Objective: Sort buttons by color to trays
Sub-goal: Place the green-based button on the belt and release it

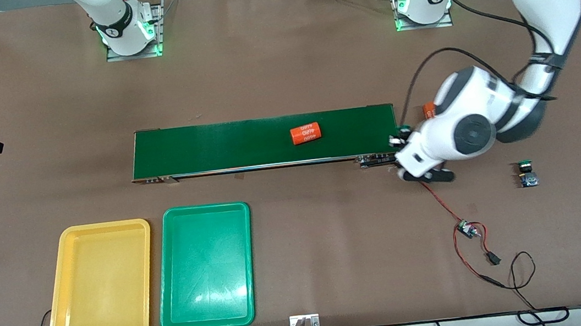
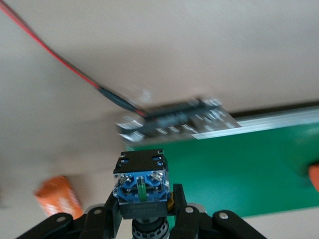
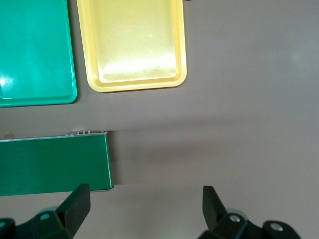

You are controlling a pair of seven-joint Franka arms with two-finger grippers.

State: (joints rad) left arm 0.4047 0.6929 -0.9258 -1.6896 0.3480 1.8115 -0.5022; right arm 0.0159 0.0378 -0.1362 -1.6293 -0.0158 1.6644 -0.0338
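Lower left of the front view: equal yellow tray point(image 1: 99, 285) and green tray point(image 1: 205, 266). Right gripper point(image 3: 146, 205) waits, jaws wide. Centre right, left gripper point(image 2: 144, 215) clamps a black-bodied green-capped button point(image 2: 141, 184) over the conveyor belt's point(image 1: 244, 144) end.

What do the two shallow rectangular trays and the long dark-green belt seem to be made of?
The yellow tray and the green tray look like glossy moulded plastic: bright glare patches, rounded corners, raised rims. The dark-green conveyor belt looks like matte rubbery or PVC sheet, showing almost no glare, with a silvery, probably metal, edge rail.
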